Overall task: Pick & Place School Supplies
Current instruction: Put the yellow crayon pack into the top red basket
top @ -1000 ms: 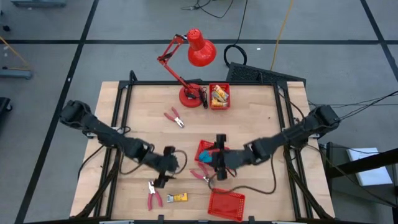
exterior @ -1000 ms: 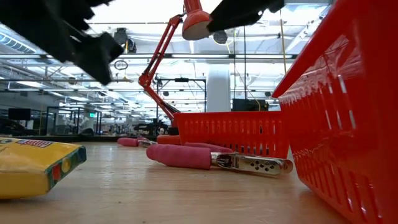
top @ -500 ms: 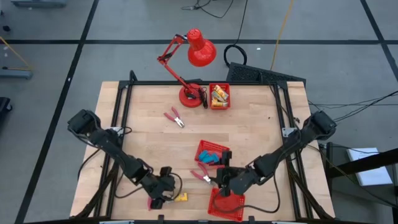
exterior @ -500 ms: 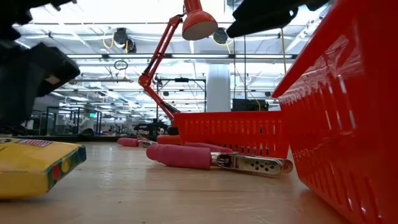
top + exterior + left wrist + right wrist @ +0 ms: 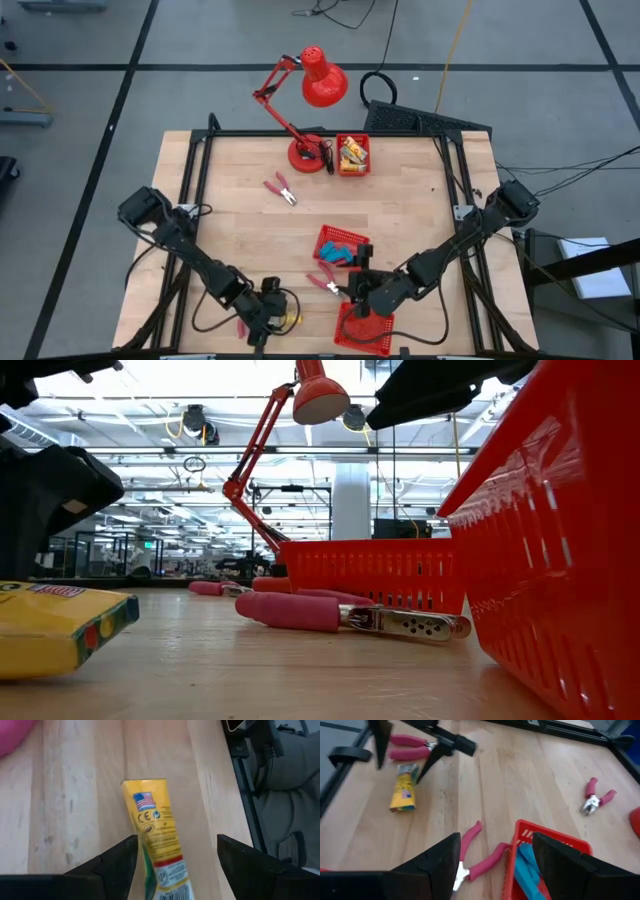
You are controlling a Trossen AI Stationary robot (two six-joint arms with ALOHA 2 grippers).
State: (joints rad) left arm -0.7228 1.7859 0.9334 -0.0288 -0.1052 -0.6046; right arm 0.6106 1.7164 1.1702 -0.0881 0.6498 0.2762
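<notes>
A yellow crayon box [image 5: 154, 840] lies flat on the table near its front edge; it also shows in the high view [image 5: 291, 319] and the low view [image 5: 55, 628]. My left gripper [image 5: 176, 840] is open just above it, one finger on each side, touching nothing; in the high view it is at the near middle [image 5: 270, 316]. Red-handled pliers [image 5: 240, 326] lie beside it, mostly hidden by the arm. My right gripper [image 5: 362, 300] is open and empty above the far rim of the near red basket [image 5: 365, 332]. More pliers [image 5: 476, 854] lie in front of it.
A middle red basket [image 5: 340, 246] holds light-blue blocks [image 5: 527, 872]. A far red basket [image 5: 352, 155] holds yellow pieces, next to the red lamp's base [image 5: 305, 155]. A third pair of pliers [image 5: 281, 188] lies at the far middle. Bare wood lies on the table's left and right.
My left gripper has gone toward the table's near edge and down, and now stands over the yellow box. My right gripper has gone from the middle basket toward the near edge, over the near basket, and then kept still.
</notes>
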